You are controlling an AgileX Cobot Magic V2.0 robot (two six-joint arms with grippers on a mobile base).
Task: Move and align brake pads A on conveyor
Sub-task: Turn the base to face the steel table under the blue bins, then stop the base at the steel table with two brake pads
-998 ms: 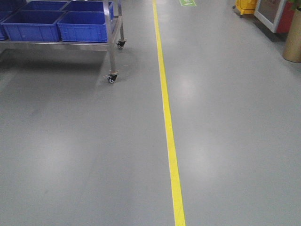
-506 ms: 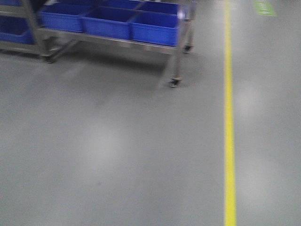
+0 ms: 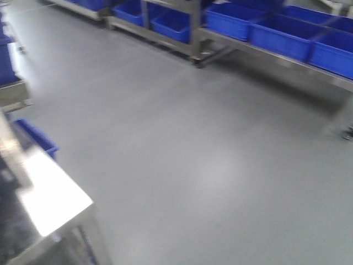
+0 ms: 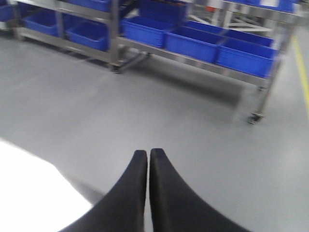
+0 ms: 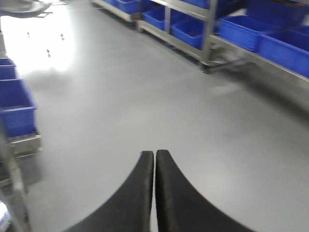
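A wide grey floor (image 3: 193, 154) filled most of every view, bare and softly glossy, with a patch of glare in the right wrist view. Along its far side ran long steel racks (image 3: 194, 27), their shelves loaded with blue bins (image 3: 276, 33) set side by side. At the lower left of the front view stood the corner of a shiny steel table (image 3: 52, 193), its top washed out by reflected light. Just beside that bright top, at the very edge of the picture, lay a dark speckled surface (image 3: 10, 221). It was too blurred to tell whether this was the conveyor. Another blue bin (image 3: 38, 141) sat low beyond the table corner.

The brake pads could not be made out in any view, and neither claw held one.

The left claw (image 4: 148, 152) hung over open floor, its two black fingers (image 4: 133, 193) pressed together with only a hairline seam between them and nothing pinched. A white, overexposed patch lay below it to the left. The right claw (image 5: 155, 153) was also over bare floor, its fingers (image 5: 174, 198) likewise pressed together and empty, with more blue bins (image 5: 14, 108) off to its left.

In the left wrist view, a small caster (image 4: 253, 118) sat under the end post of a rack. A thin yellow line (image 4: 303, 67) ran along the floor at the right edge.
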